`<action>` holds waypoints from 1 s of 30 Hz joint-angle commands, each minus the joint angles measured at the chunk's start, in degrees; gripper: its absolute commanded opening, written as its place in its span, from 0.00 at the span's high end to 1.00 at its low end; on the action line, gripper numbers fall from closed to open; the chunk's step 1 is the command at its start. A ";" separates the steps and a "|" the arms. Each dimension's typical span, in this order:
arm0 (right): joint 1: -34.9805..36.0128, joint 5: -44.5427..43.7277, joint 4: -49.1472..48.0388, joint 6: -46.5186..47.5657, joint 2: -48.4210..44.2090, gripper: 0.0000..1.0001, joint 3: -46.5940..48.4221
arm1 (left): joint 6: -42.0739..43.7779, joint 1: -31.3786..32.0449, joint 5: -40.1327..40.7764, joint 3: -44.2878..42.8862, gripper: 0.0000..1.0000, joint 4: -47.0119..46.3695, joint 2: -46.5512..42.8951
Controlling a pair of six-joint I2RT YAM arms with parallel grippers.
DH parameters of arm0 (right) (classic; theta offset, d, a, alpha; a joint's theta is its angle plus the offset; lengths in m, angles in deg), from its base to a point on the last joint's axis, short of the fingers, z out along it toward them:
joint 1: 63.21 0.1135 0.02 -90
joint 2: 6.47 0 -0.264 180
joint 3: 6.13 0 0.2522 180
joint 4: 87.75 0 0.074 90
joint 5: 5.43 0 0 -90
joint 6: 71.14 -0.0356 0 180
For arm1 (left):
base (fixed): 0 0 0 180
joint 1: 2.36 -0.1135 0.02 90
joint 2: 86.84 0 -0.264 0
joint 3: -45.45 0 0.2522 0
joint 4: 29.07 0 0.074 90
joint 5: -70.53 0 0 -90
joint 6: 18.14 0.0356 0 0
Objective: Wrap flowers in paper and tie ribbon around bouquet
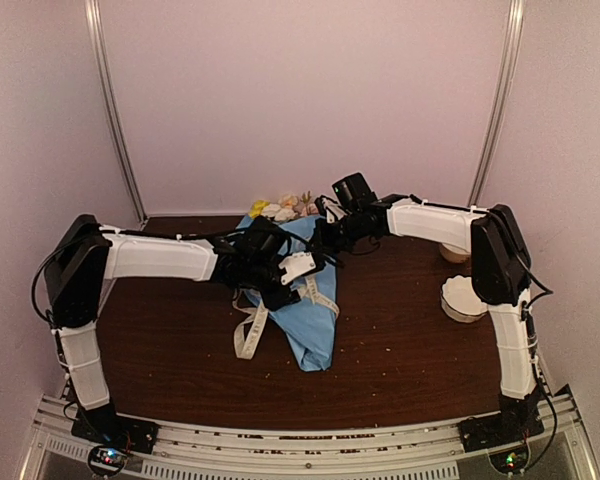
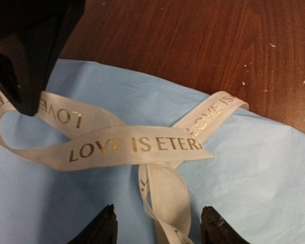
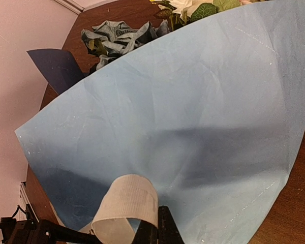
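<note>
Tying the ribbon (image 2: pixel 137 145) across the bouquet (image 1: pixel 315 330), we judge the loose crossing could slip apart.
Nearest us, our left gripper (image 2: pixel 157 229) stands open, a strand lying unpinched between its jaws. The right gripper (image 3: pixel 157 226) is clamped on a ribbon loop over the light blue paper (image 3: pixel 193 127). A one-sided pull might undo it or drag the cone, flowers (image 1: pixel 285 207) farthest.

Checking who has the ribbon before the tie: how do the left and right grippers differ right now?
The left gripper is open, jaws apart either side of the ribbon; the right gripper is shut. The left gripper holds nothing, while the right gripper seems to pinch a ribbon loop at its tips. The left gripper looks down on the crossed ribbon; the right gripper sits raised over the paper. Both are close to that paper.
</note>
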State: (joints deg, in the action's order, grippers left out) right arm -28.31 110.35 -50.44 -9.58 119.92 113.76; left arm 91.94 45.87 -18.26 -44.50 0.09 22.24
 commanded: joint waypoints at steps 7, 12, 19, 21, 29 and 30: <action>-0.08 -0.37 0.69 0.70 0.53 1.00 0.95 | 1.24 -1.56 -3.66 -5.60 0.41 5.21 6.25; -0.09 -0.73 1.04 0.84 1.06 1.00 1.67 | 1.18 -1.64 -3.41 -6.55 0.91 7.13 7.02; 1.04 2.86 -0.86 0.94 1.95 1.00 -2.42 | 0.41 -1.60 -5.44 -0.05 1.00 -1.16 -2.11; 1.85 4.84 -0.07 2.47 2.55 1.00 -2.55 | 0.48 -1.64 -6.85 1.93 1.00 -3.56 -5.07; 5.60 14.23 1.65 11.20 0.14 1.00 -10.75 | -0.49 -1.64 -9.04 7.53 1.00 -11.44 -11.62; 5.92 15.23 2.22 12.54 -0.49 1.00 -11.52 | -0.60 -1.64 -8.98 7.54 1.00 -11.90 -11.69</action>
State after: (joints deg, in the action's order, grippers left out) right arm -23.90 118.54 -50.01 -3.14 121.28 105.50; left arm 92.49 44.52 -25.08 -38.14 -5.58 11.84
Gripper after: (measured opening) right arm 0.007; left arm 0.016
